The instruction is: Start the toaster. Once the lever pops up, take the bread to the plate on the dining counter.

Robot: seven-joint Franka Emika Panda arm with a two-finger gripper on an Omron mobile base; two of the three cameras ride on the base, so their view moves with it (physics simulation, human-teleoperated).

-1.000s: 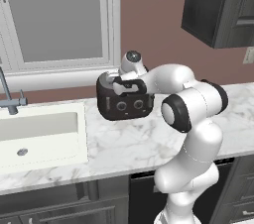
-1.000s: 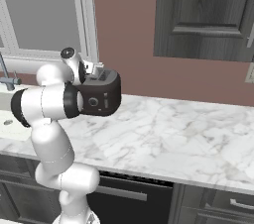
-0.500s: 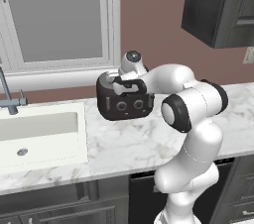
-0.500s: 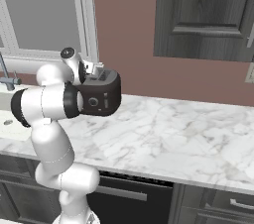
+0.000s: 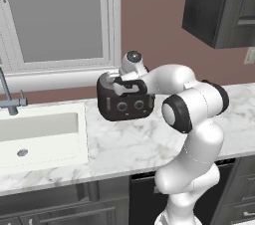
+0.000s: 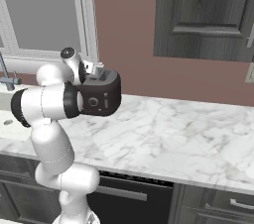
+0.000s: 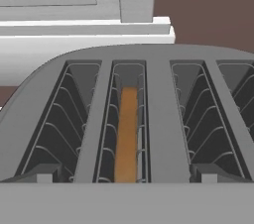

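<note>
Looking down through your hand camera, you've got the rounded black four-slot toaster [image 7: 158,114] right under you, with the thin brown slice of bread [image 7: 127,134] sitting edge-on deep in the second slot from the left in that view. The other three slots show just their wire guides.

From the base cameras, the toaster [image 5: 124,102] sits on the white grey-veined marble worktop [image 5: 124,144] near the back wall, to the right of the white sink [image 5: 37,132] with its grey tap [image 5: 10,99]. Its two round silver-ringed knobs [image 5: 130,105] face out toward you. Your two-finger gripper [image 5: 119,83] hovers over the top of the toaster at its middle in the left base view; the wrist hides most of it. In the right base view the arm covers the toaster's [image 6: 101,96] left part and the gripper [image 6: 95,73] is just above its top.

Your fingers are spread as wide as they go and you're holding nothing. A white-framed window [image 5: 55,20] is behind the sink, and dark wood cabinets [image 6: 203,15] hang on the reddish-brown wall.
</note>
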